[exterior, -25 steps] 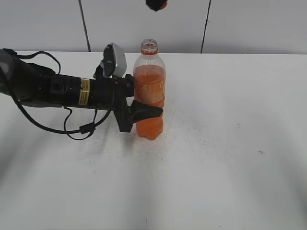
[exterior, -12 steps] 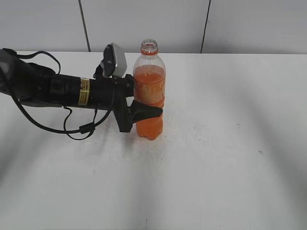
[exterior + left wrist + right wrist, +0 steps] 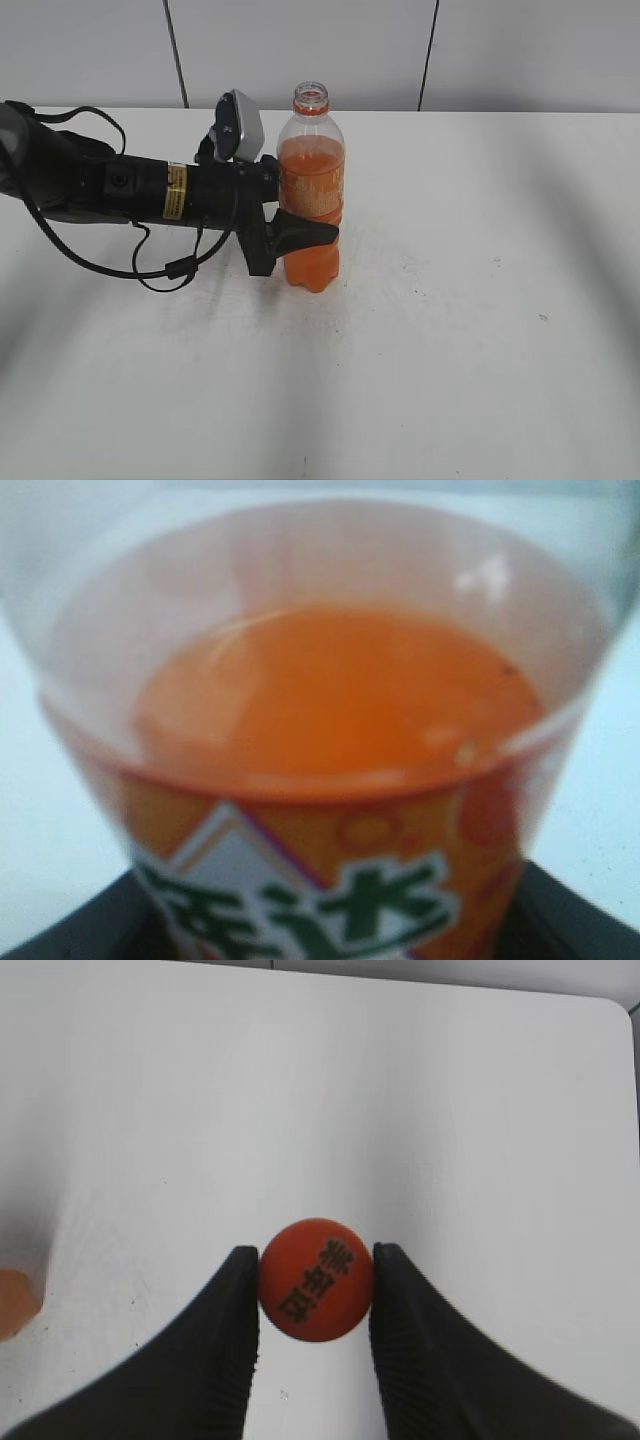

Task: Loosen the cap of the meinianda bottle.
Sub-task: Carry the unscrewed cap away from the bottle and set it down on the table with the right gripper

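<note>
In the exterior view the meinianda bottle stands upright on the matte white table, a little left of the middle, its long axis vertical and its open threaded mouth pointing straight up above an orange neck ring. It is clear, glossy plastic with a rounded shoulder and a ribbed waist, filled with orange drink to just below the shoulder and wrapped in an orange-and-pale label band. The left gripper, matte black on a black arm trailing loose cables, reaches in from the left and is clamped round the bottle's lower body, one curved finger wrapping the front. In the left wrist view the bottle fills the frame, blurred: translucent shoulder, orange liquid surface, and a label with green characters on a pale diamond; dark finger edges show at the bottom corners. In the right wrist view the right gripper pinches the cap between two black ribbed fingers above the bare table; the cap is a small round orange disc, its printed flat top facing the camera.
</note>
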`<state>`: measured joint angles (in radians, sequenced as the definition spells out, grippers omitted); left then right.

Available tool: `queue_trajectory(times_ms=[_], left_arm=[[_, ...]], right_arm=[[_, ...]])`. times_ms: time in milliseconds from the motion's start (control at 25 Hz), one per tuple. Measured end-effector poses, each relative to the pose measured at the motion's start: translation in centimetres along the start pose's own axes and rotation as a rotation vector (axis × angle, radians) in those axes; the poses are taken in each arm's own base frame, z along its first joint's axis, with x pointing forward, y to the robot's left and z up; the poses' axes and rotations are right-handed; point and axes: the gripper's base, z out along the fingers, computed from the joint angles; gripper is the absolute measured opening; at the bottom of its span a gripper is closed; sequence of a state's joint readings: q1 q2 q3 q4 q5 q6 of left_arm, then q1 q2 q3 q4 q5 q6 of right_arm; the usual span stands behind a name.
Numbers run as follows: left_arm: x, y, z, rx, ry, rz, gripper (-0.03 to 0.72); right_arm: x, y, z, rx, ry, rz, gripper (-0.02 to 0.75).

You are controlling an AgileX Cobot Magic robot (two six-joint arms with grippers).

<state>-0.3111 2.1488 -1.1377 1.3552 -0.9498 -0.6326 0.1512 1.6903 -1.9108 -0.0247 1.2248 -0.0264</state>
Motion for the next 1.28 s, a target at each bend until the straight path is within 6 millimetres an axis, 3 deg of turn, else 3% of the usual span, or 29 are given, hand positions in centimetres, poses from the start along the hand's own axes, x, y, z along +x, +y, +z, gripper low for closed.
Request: queue_trajectory(times_ms=[200,520,720,920,1280], left_arm=[[0.0,0.0,0.0,0.000,0.000,0.000,0.429],[0.0,0.0,0.0,0.001,-0.001,0.000,0.429],[0.0,0.0,0.0,0.001,-0.001,0.000,0.429],[0.0,0.0,0.0,0.001,-0.001,0.000,0.429],[0.0,0.0,0.0,0.002,-0.003,0.000,0.428]], right_arm=[[3.0,-0.3,2.2,-0.003,0.046,0.009,0.262],[10.5,0.2,10.4,-0.031,0.161,0.020,0.262],[13.8,0.4,13.4,-0.029,0.150,0.012,0.262],[15.0,0.5,16.1,-0.028,0.179,0.025,0.262],[15.6,0.6,20.8,-0.022,0.124,0.034,0.262]])
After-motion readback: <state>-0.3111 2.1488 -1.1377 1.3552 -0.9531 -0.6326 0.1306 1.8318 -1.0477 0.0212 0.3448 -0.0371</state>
